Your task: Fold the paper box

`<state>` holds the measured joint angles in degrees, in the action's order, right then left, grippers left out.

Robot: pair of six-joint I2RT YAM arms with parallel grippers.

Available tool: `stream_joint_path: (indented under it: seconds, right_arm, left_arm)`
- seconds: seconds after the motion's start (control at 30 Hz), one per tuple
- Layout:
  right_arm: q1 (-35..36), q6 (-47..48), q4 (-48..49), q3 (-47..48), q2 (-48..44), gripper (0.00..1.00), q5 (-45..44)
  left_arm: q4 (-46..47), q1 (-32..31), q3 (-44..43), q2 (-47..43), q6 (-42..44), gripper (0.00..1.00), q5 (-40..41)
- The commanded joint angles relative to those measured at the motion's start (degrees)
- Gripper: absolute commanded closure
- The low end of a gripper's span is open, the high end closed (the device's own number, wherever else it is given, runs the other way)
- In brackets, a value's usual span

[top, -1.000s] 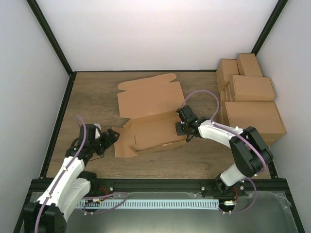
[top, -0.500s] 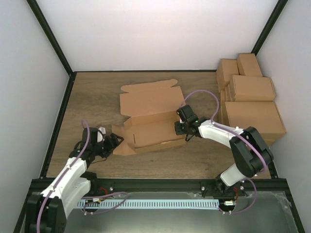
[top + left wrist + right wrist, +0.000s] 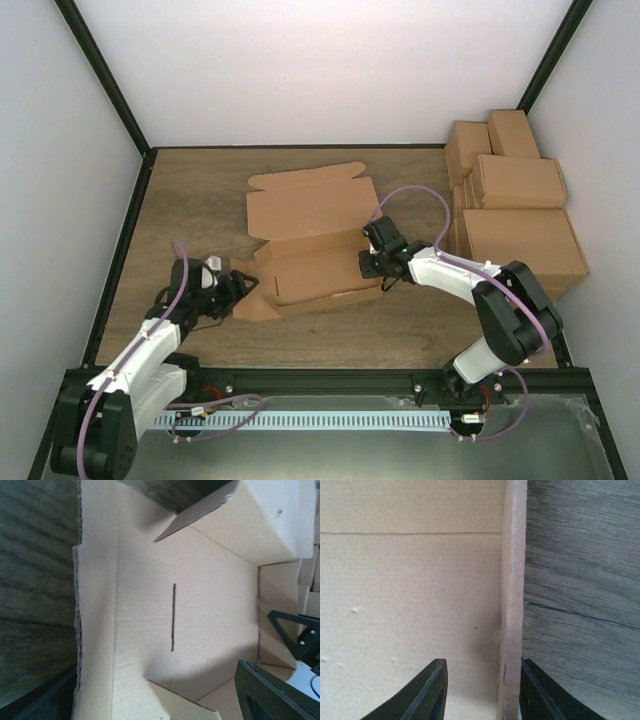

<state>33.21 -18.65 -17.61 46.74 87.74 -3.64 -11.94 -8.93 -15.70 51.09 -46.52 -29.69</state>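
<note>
Since a second ago the paper box (image 3: 310, 245) has turned only slightly and still sits a little askew to the counter (image 3: 190, 200), its lid flap pointing back, and the left hand (image 3: 240, 285) has pushed in to the box's left end flap. The right hand (image 3: 372, 262) has stayed at the right end wall. A stack of finished cartons (image 3: 515, 215) sits at the far right.

Left wrist view: the box's plain floor with one narrow slit (image 3: 173, 617) fills the frame. The hand's dark fingers (image 3: 270, 690) stand wide apart, with nothing clamped.

Right wrist view: the upright end wall (image 3: 512, 605) stands between the partly spread fingers (image 3: 427, 690). The left finger is clear of it, so the wall is not squeezed.
</note>
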Motion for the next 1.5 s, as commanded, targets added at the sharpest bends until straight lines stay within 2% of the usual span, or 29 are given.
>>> stream_joint_path:
  seconds: [0.0,0.17,0.33,0.5,0.73,0.87,0.97,1.03,1.2,1.47]
  right_arm:
    - [0.61,0.52,-0.45,0.98,-0.58,0.58,0.42]
    - [1.52,0.23,-3.91,2.54,-2.96,0.53,-2.28]
    - [1.77,0.15,-8.46,5.64,-6.93,0.43,-4.32]
    - [4.4,0.63,-10.9,10.34,-8.33,0.45,-5.72]
    - [10.3,-0.04,-8.91,13.41,-3.17,0.46,1.97]
    - [12.06,-0.25,-5.86,12.64,2.19,0.53,10.83]
    - [12.18,-1.31,-2.95,10.34,4.66,0.69,14.37]
    - [12.24,-1.59,-1.18,8.5,5.67,0.75,15.17]
    - [12.23,-1.71,1.44,5.42,7.55,0.76,16.03]
    - [12.25,-2.8,4.7,1.68,8.02,0.76,17.51]
  left_arm:
    - [4.44,0.07,-2.14,-1.5,0.32,0.19,-2.57]
    - [0.09,-0.07,-5.55,-1.52,3.54,0.21,-2.6]
    - [-4.18,-0.11,-6.99,-1.57,6.28,0.21,-0.08]
    - [-4.06,-0.07,-6.45,0.17,7.83,0.22,0.3]
    - [-4.12,-0.12,-6.27,1.13,8.55,0.22,0.6]
    - [-3.74,-0.11,-6.1,1.16,8.26,0.22,0.64]
    - [-2.89,-0.06,-5.86,1.59,7.89,0.22,0.39]
    - [-1.67,-0.12,-5.39,2.16,7.51,0.22,-0.03]
    - [3.38,-0.41,-3.86,5.26,6.83,0.22,-2.77]
    - [6.32,-1.9,-5.11,10.28,5.44,0.22,-3.83]
